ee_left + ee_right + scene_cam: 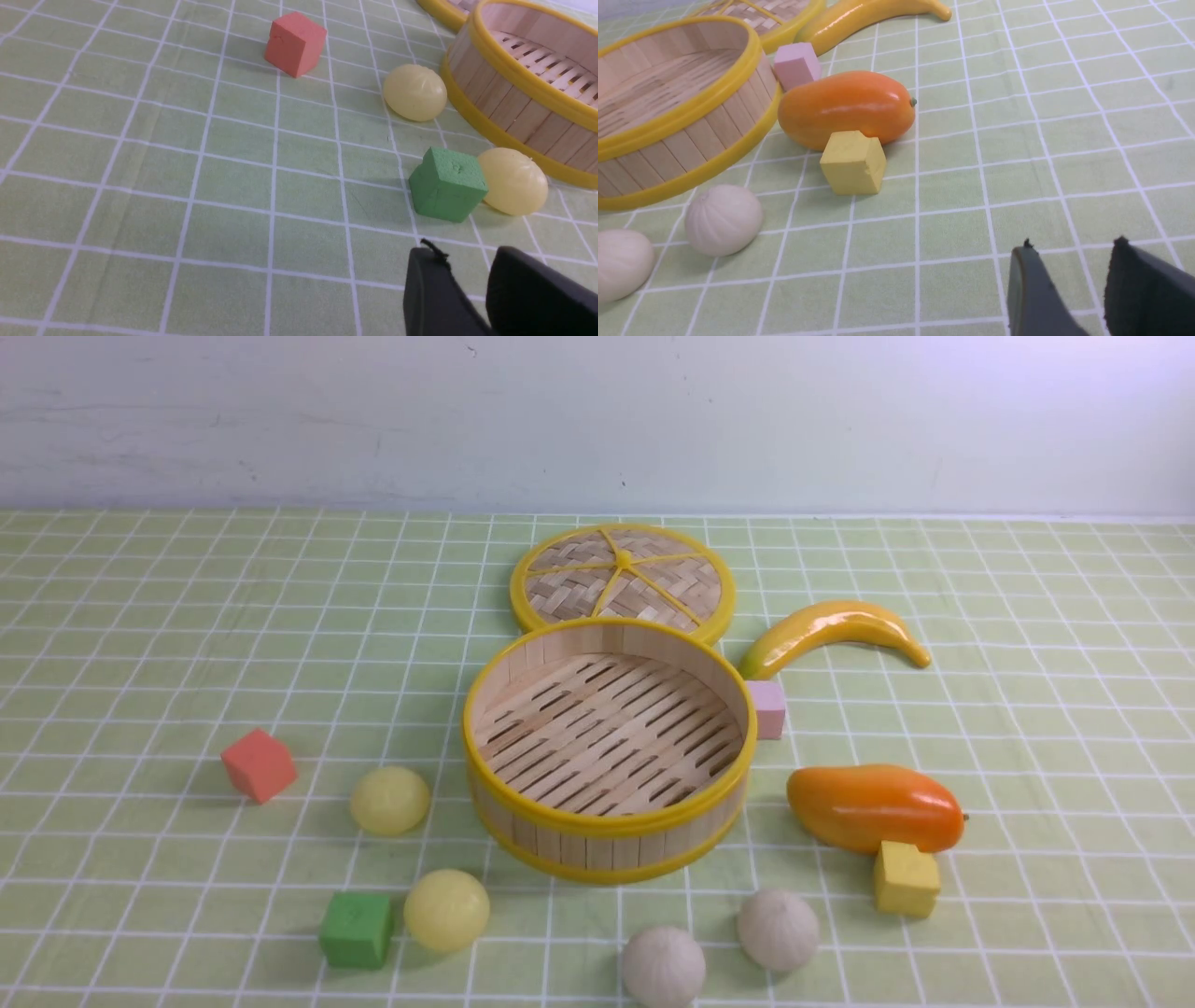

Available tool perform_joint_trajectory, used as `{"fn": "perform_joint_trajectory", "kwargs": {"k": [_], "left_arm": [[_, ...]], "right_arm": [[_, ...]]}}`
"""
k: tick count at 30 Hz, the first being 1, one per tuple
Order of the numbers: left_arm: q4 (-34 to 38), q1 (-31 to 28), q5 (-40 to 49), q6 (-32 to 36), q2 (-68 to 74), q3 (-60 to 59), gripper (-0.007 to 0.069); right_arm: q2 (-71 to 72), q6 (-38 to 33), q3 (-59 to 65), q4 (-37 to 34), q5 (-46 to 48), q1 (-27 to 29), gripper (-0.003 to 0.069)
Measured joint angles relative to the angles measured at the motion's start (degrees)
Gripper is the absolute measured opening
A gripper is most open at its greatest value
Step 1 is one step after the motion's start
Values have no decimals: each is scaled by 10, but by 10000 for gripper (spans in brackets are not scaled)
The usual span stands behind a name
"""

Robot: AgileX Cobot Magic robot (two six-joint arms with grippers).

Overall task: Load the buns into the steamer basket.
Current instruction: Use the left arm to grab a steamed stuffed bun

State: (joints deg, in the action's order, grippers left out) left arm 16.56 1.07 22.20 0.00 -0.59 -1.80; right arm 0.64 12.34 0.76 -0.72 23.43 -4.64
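The steamer basket [523,683] stands empty mid-table; it also shows in the left wrist view [509,107] and the right wrist view [705,121]. Two pale yellow buns [390,800] [446,909] lie left of it, also in the left wrist view [415,92] [514,181]. Two off-white pleated buns [664,967] [778,930] lie in front of it, also in the right wrist view [723,219] [619,263]. My left gripper [467,254] and right gripper [1071,245] are open and empty, above bare cloth. Neither shows in the front view.
The flat woven lid [623,581] lies behind the basket. A toy banana [831,631], a mango [873,807], and pink [767,708], yellow [906,879], green [356,930] and red [259,764] cubes lie around it on the green checked cloth.
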Motion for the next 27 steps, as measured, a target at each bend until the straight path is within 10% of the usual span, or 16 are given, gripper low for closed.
{"fn": "perform_joint_trajectory", "kwargs": {"k": [5, 11, 16, 27], "left_arm": [[19, 0, -14, -8, 0, 0, 183], [259, 0, -121, -103, 0, 0, 183], [313, 1, -158, -89, 0, 10, 181], [162, 10, 228, 32, 324, 360, -13]], "right_arm": [[0, 0, 0, 0, 0, 0, 239], [0, 0, 0, 0, 0, 0, 241], [0, 0, 0, 0, 0, 0, 241], [0, 0, 0, 0, 0, 0, 241]]}}
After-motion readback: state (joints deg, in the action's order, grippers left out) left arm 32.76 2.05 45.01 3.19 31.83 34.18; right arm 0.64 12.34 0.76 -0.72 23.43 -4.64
